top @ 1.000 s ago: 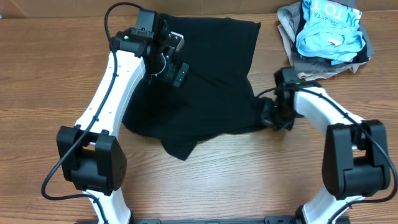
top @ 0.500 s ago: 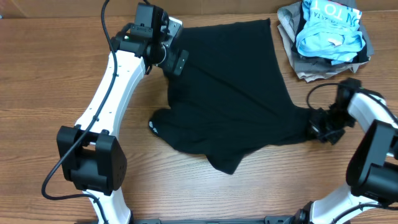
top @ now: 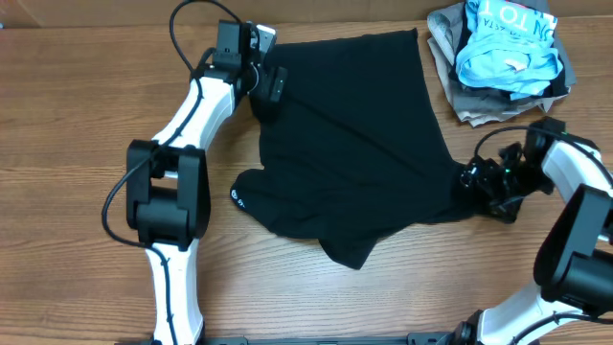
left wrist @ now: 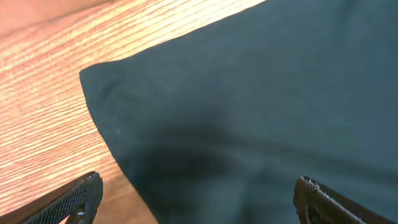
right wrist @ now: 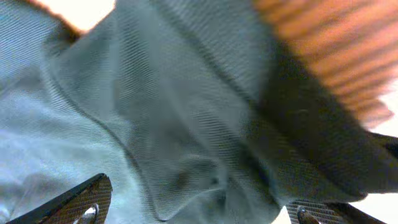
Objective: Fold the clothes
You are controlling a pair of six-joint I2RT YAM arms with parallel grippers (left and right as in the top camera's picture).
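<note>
Wood-grain table [top: 77,192], pretty plain setup. Nearest the front edge is the ragged hem of the black garment [top: 354,144], which lies spread out from mid-table up to the far edge. On its near-left lobe there's a tiny white logo [top: 238,197], way too small to read.

Over by the right edge, the right gripper [top: 474,184] sits on the garment's bunched right tip. In the wrist view its fingers [right wrist: 74,202] are spread wide, not clenched, with rumpled cloth filling the gap. That shot is close and blurry, but you can see the tips at the bottom.

At the garment's far-left corner is the left gripper [top: 262,84], released too. Its fingertips [left wrist: 81,198] are wide apart, just poking into frame, with the cloth corner lying flat on the wood ahead of them.

In the far-right corner is a pile of clothes [top: 479,91] with a light blue tee [top: 508,53] on top. Its white lettering is upside down and clipped by the frame, maybe "TOT".
</note>
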